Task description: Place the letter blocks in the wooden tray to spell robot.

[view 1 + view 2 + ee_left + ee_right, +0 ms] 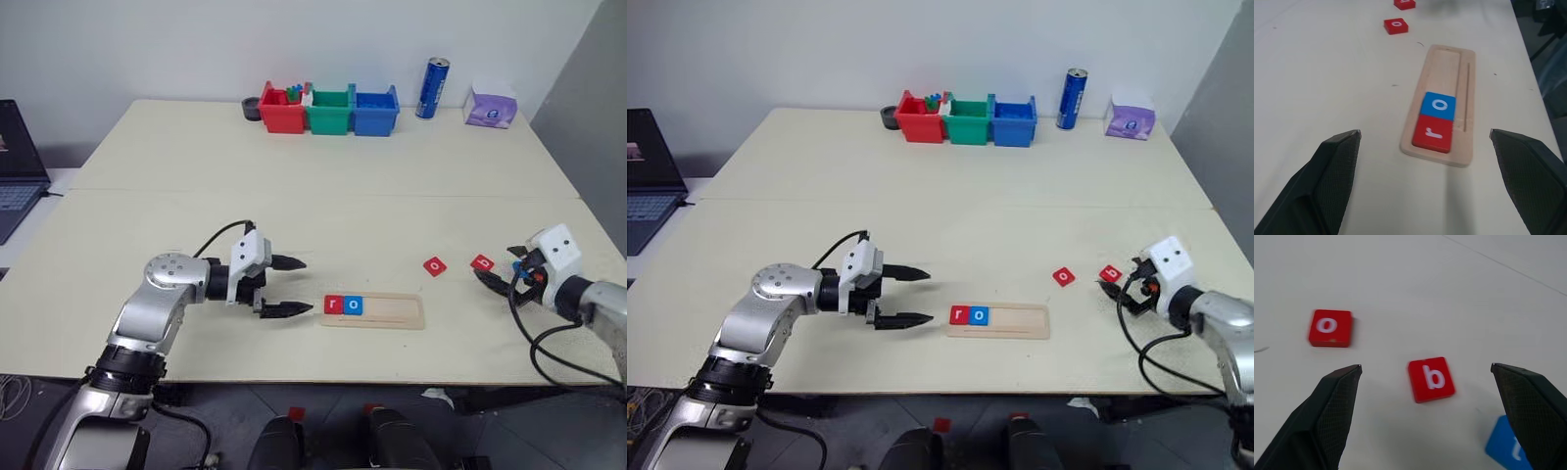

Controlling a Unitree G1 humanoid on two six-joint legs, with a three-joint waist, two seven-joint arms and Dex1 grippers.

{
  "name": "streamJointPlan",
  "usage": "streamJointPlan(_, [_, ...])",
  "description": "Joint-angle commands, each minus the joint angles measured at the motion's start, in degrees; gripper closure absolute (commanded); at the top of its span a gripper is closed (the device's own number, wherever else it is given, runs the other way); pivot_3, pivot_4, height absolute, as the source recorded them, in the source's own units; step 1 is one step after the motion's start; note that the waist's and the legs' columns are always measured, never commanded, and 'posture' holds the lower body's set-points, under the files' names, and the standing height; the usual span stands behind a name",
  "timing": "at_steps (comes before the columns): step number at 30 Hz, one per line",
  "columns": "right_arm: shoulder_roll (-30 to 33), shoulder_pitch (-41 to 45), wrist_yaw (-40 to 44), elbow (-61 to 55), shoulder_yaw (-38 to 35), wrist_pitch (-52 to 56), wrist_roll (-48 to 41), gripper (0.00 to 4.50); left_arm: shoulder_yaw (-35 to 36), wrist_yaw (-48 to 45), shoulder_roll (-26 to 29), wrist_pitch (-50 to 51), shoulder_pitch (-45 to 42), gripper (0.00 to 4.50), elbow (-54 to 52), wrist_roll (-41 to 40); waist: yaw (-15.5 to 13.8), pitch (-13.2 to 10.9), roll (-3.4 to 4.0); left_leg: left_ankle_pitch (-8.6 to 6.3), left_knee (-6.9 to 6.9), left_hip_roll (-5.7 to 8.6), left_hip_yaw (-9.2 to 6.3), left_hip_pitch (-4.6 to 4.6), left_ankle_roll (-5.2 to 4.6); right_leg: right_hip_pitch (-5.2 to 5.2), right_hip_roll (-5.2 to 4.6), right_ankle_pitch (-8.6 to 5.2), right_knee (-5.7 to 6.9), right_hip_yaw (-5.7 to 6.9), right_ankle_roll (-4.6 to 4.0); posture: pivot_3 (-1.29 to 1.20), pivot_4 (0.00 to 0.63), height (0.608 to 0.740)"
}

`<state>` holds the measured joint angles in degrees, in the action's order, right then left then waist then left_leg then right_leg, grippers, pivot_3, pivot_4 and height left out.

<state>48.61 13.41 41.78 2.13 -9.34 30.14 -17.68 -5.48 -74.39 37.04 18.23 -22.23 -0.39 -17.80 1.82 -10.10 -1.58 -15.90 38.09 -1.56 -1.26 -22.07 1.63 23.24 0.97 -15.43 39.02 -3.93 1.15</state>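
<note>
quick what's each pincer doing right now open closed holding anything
Left pincer: open, holding nothing, beside the wooden tray.
Right pincer: open, holding nothing, over the red b block.

Both eye views look forward and down from the head across the table [294, 211]. The left wrist view sits close above the wooden tray [1442, 105], sharing it with them; the right wrist view faces loose tiles beyond the tray's right end.

The cream table [294, 196] carries the wooden tray [392, 311]; right of the tray lie red "o" [435, 265] and "b" [483, 262] tiles
</note>
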Motion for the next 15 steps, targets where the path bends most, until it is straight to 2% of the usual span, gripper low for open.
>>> streamJointPlan(1, [1.49,6.55,5.88,9.35,2.80,-3.06,1.90,0.00,1.23,-0.67,1.33,-0.26,0.58,0.04,-4.26,-2.41,0.02,-0.02,0.02,0.00,0.00,0.01,0.01,0.01,0.00,0.00,0.01,0.00,0.00,0.00,0.00,0.00,0.150,0.740])
streamJointPlan(6, [0.68,13.81,10.07,19.44,6.69,-2.85,4.09,0.00,0.92,-2.13,2.91,-1.06,1.56,0.04,-6.46,-3.15,0.03,-0.03,0.06,0.00,-0.01,0.00,0.02,0.02,0.00,0.00,0.01,0.01,0.01,-0.01,-0.01,0.00,0.150,0.740])
streamJointPlan(13, [-1.11,16.76,11.60,25.00,9.08,-2.96,6.23,0.00,0.41,-1.44,3.88,-1.46,2.17,0.04,-7.17,-2.72,0.03,-0.04,0.06,0.00,-0.01,0.00,0.02,0.01,0.00,0.00,-0.01,0.01,0.00,-0.01,-0.02,0.00,0.150,0.740])
streamJointPlan(15, [-1.49,16.58,11.47,25.35,9.07,-2.96,6.45,0.37,0.32,-1.29,4.12,-1.36,2.37,0.00,-7.45,-2.75,0.03,-0.03,0.06,0.00,0.00,-0.01,0.01,0.02,0.00,0.00,-0.01,0.01,0.01,-0.02,-0.02,0.00,0.150,0.740])
